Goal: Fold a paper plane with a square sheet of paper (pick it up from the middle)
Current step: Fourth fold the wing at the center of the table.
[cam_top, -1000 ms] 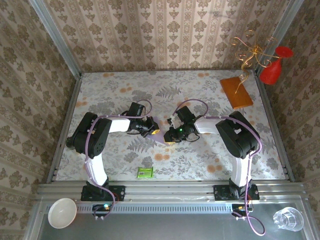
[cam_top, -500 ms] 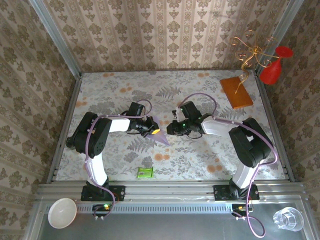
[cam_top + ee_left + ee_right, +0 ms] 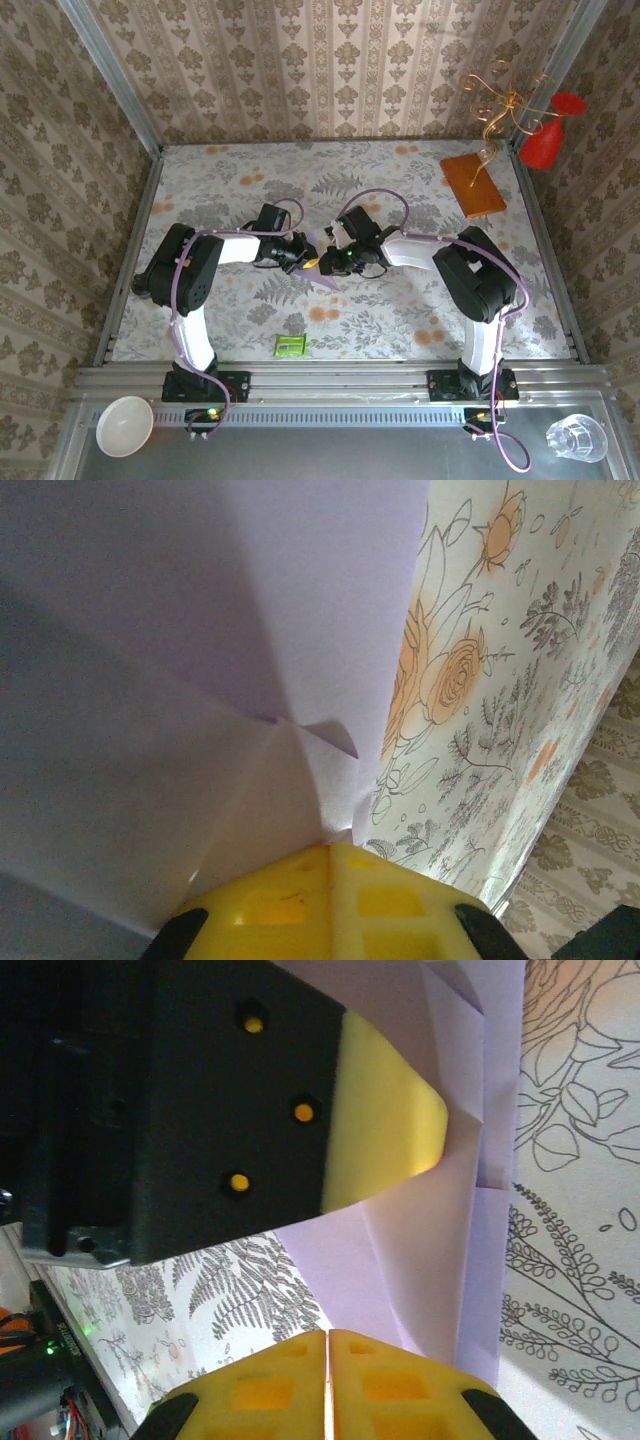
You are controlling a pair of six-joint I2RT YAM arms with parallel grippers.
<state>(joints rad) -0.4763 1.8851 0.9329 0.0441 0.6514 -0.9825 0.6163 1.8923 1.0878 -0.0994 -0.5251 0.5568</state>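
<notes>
Centrally, folded sheet (image 3: pixel 200 610) pinched inside left fingers (image 3: pixel 280 910), right fingers (image 3: pixel 270 1392) shut at its edge.

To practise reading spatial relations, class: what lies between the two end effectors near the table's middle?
The lavender paper, partly folded, lies between the left end effector and the right end effector, as the top external view shows.

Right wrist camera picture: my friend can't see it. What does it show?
A folded lavender paper sheet lies on a flowery table. The left gripper's black-and-yellow finger reaches over its top, and the right gripper's closed yellow tips touch its bottom edge.
</notes>
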